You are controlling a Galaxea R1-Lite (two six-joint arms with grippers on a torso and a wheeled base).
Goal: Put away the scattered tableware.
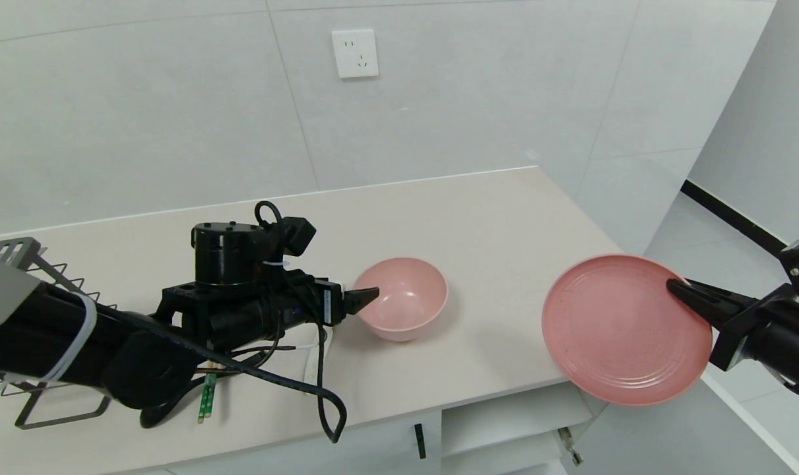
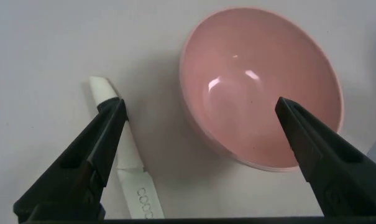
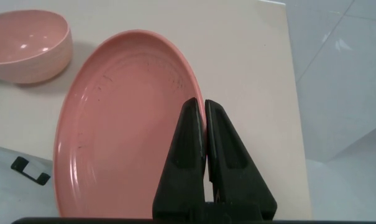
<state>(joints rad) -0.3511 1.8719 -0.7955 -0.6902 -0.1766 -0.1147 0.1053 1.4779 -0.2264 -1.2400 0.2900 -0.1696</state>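
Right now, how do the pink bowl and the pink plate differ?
The bowl is deep and rests on the counter; the plate is shallow and held past the counter's edge. The right gripper is shut on the plate's rim; the open left gripper is at the bowl, gripping nothing. Both are pink and empty.

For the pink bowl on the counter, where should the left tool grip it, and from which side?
Likely the rim nearest the left tool, from above: the bowl stands upright, mouth up, and looks wider than the open tool, so one finger goes inside the wall and one outside.
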